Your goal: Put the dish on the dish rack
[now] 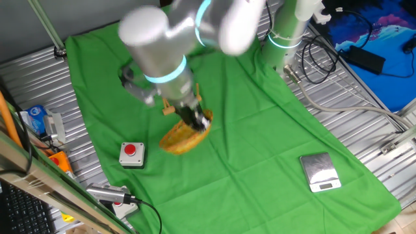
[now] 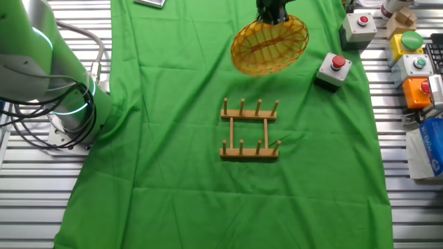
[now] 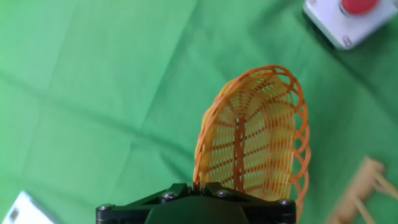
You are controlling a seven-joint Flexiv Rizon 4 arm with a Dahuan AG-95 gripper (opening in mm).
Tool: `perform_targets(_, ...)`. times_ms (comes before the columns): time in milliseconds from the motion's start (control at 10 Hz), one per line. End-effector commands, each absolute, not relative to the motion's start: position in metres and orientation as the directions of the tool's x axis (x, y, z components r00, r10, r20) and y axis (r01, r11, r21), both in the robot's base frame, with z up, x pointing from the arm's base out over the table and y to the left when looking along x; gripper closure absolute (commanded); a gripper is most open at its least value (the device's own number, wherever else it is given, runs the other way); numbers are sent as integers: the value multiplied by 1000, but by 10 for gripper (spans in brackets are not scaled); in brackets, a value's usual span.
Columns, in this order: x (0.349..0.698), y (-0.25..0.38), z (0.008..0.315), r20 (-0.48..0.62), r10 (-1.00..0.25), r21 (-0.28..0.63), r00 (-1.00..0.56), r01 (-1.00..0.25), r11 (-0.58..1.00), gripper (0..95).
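Observation:
The dish [image 2: 270,45] is a yellow oval wicker basket-plate with an orange-red centre streak. It hangs tilted above the green cloth, held by its rim. It also shows in both fixed views [image 1: 185,134] and takes up the lower middle of the hand view [image 3: 255,137]. My gripper [image 3: 198,186] is shut on the dish's rim; its fingers [image 2: 272,15] clamp the far edge. The dish rack [image 2: 250,129] is a small wooden rack with upright pegs, standing on the cloth nearer the camera than the dish. In one fixed view the rack is mostly hidden behind my arm. A corner of it shows in the hand view [image 3: 360,190].
A grey box with a red button [image 2: 333,70] sits right of the dish, also in both fixed views [image 1: 132,153] and the hand view [image 3: 348,18]. A silver scale [image 1: 320,172] lies on the cloth. More button boxes [image 2: 412,66] stand off the cloth's right edge.

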State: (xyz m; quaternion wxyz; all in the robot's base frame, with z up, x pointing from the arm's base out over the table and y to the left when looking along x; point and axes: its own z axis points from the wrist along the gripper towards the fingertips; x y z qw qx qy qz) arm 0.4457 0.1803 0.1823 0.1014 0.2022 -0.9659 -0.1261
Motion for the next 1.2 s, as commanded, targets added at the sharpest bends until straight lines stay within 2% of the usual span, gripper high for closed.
perform_targets(100, 429, 153, 202, 180, -454, 331, -873, -381, 863, 950)
perform_targets(800, 400, 119, 229, 276, -546, 384, -791, -430, 817, 950)
perform_targets(1200, 398, 99, 232, 282, -585, 396, -761, -463, 793, 950)
